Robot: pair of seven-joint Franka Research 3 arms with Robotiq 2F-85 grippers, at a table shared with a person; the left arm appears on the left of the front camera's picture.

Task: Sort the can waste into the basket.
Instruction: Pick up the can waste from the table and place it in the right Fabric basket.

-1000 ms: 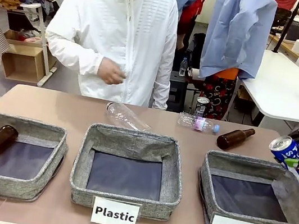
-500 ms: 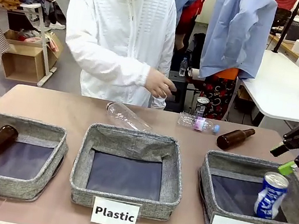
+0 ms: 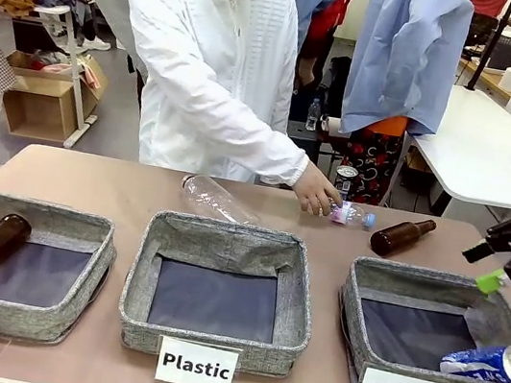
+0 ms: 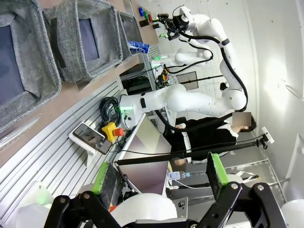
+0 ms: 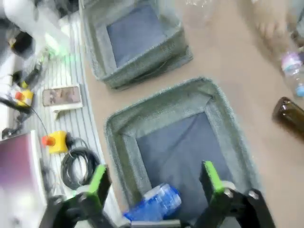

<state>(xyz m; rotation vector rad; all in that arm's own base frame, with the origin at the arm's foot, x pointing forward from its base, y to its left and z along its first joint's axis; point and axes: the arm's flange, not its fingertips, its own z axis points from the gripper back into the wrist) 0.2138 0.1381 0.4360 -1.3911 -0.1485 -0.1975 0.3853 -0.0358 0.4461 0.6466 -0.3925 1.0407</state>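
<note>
Blue can (image 3: pixel 491 364) in basket (image 3: pixel 359 305), half hid by wall; R tool (image 5: pixel 154 173), L tool (image 4: pixel 158 168) spread.

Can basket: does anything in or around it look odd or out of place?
The blue can lies tipped on its side in the right corner of the Can basket, not upright. A brown bottle lies loose on the table behind it.

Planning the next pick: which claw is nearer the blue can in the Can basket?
Right. The right claw hangs open just above the blue can lying in the basket. The left claw is off the table, beyond the other two baskets.
</note>
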